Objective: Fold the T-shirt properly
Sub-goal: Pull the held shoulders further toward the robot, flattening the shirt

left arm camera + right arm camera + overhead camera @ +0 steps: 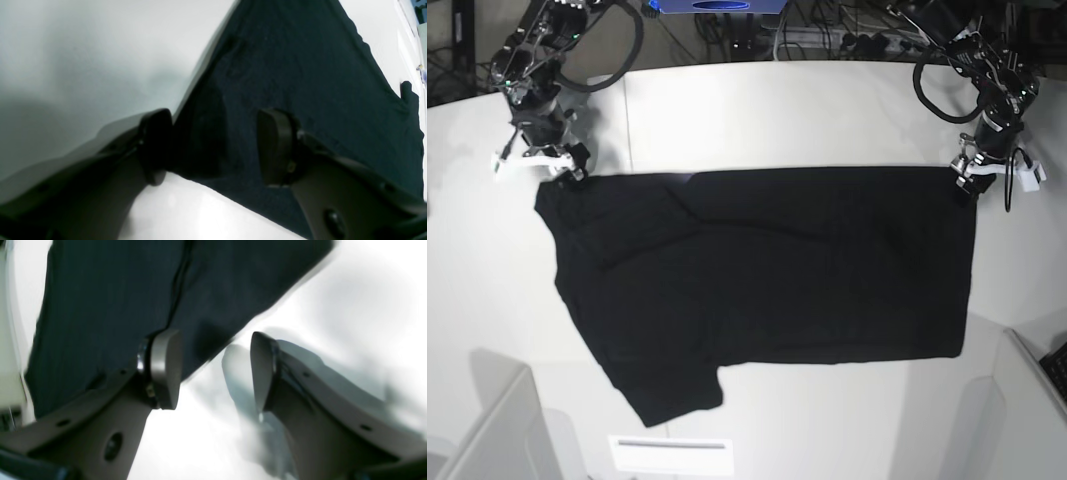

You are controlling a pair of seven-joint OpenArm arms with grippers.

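The black T-shirt (767, 270) lies spread flat, plain side up, on the white table (777, 110), with one sleeve pointing toward the front left. My left gripper (965, 182) sits at the shirt's far right corner. In the left wrist view it (215, 146) is open, with the corner of the shirt (300, 66) lying between its fingers. My right gripper (572, 172) sits at the shirt's far left corner. In the right wrist view it (215, 370) is open, one finger (166, 368) over the shirt (106, 306) and the other over bare table.
A white label strip (670, 445) lies near the table's front edge. Cables and a blue device (717, 5) sit behind the table. Lower table panels stand at the front left (487, 430) and front right (1027, 420).
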